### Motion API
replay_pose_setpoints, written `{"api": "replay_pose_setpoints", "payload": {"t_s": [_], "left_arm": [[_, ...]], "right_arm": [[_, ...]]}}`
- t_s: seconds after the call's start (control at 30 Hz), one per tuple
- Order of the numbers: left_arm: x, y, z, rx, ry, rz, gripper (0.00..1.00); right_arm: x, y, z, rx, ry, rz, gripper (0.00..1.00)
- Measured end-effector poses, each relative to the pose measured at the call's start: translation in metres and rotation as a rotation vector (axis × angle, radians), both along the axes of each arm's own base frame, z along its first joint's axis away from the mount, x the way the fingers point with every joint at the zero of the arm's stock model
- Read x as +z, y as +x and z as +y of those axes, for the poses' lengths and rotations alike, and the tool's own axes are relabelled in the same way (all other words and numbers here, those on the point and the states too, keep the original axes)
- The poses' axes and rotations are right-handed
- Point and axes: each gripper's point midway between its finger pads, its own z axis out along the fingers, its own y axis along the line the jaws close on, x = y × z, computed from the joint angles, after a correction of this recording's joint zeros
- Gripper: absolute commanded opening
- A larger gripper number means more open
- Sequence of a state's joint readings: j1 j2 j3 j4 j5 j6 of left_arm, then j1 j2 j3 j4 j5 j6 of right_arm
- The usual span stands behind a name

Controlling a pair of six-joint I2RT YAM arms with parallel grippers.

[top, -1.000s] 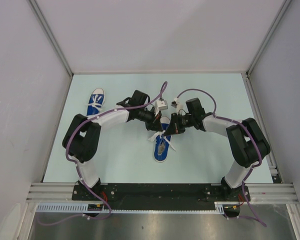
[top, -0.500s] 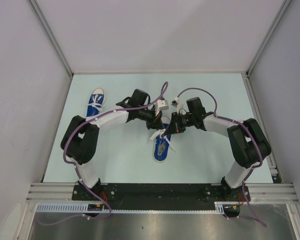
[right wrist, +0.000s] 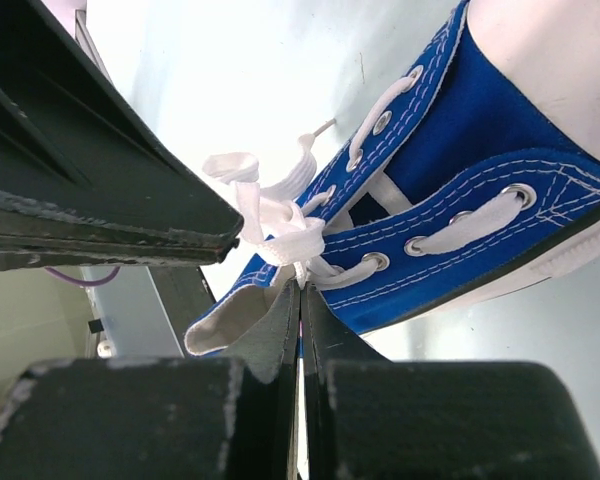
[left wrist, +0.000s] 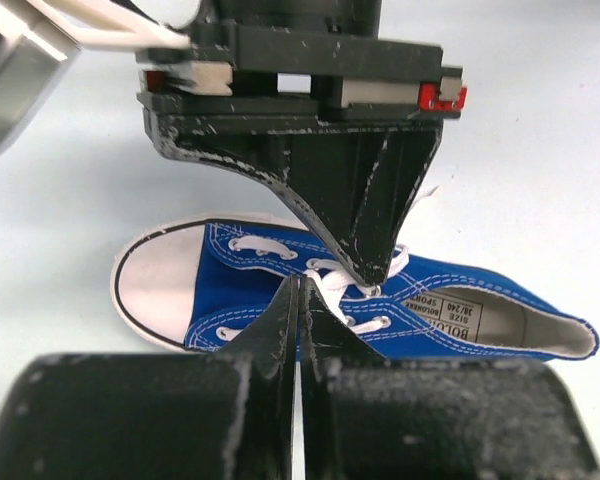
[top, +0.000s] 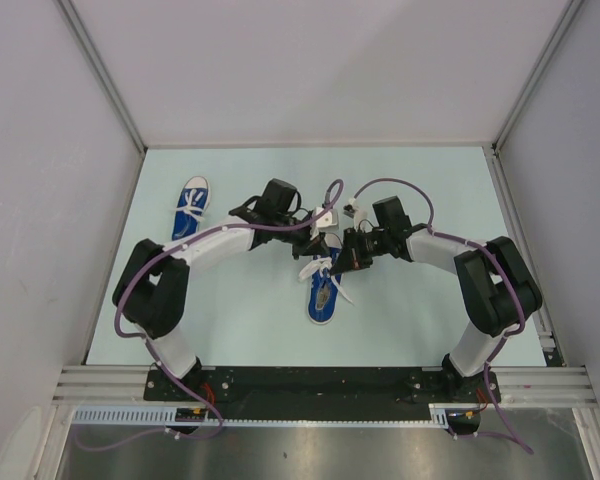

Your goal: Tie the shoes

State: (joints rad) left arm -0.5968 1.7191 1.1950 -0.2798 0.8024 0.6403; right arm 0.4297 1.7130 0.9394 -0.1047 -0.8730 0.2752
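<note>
Top view first: near shoe (top: 321,298) lies mid-counter (top: 430,300), toe away from me, and both arms converge over its lacing. Left claw (top: 317,248) comes in from the left and right claw (top: 339,262) from the right, the two nearly touching above the laces (top: 324,270). Loose white ends trail off both sides of the shoe. Far shoe (top: 191,208) sits well apart at the back left, with nobody on it. Whether it's tied I can't make out from up here.

Left wrist now: near shoe (left wrist: 230,290) runs sideways across the frame, toe cap left, heel right. My left claw (left wrist: 299,292) is pressed together, tips a little above the laces (left wrist: 330,285) over the middle eyelets. I can't tell whether a strand is caught in there. The right claw (left wrist: 375,268) hangs opposite, its point on the same bunch of lace.

Right wrist: right claw (right wrist: 301,295) is pressed together too, and a strand runs straight down into the seam between the fingers, so I read it as pinching the laces (right wrist: 280,235). There's a bunched crossing just above the tips, with a small loop standing up beside the left claw (right wrist: 225,232).

My read: we're mid-knot on the near shoe, crossing made but not cinched. Next I need opposing pulls, each claw drawing its strand outward and low. Grip has to hold, or the crossing slackens.
</note>
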Motion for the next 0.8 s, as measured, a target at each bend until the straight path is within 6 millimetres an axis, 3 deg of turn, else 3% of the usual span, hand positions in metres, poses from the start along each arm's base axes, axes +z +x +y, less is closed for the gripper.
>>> {"api": "replay_pose_setpoints", "payload": {"t_s": [0.13, 0.43, 0.8], "left_arm": [[-0.003, 0.001, 0.003, 0.01, 0.014, -0.001, 0.13], [-0.01, 0.004, 0.014, 0.056, 0.038, 0.068, 0.15], [-0.019, 0.0, 0.013, 0.056, 0.048, 0.162, 0.25]], "right_arm": [[0.0, 0.0, 0.0, 0.0, 0.001, -0.001, 0.0], [0.002, 0.003, 0.002, -0.006, 0.009, -0.008, 0.0], [0.006, 0.008, 0.005, -0.018, 0.028, -0.022, 0.0]]}}
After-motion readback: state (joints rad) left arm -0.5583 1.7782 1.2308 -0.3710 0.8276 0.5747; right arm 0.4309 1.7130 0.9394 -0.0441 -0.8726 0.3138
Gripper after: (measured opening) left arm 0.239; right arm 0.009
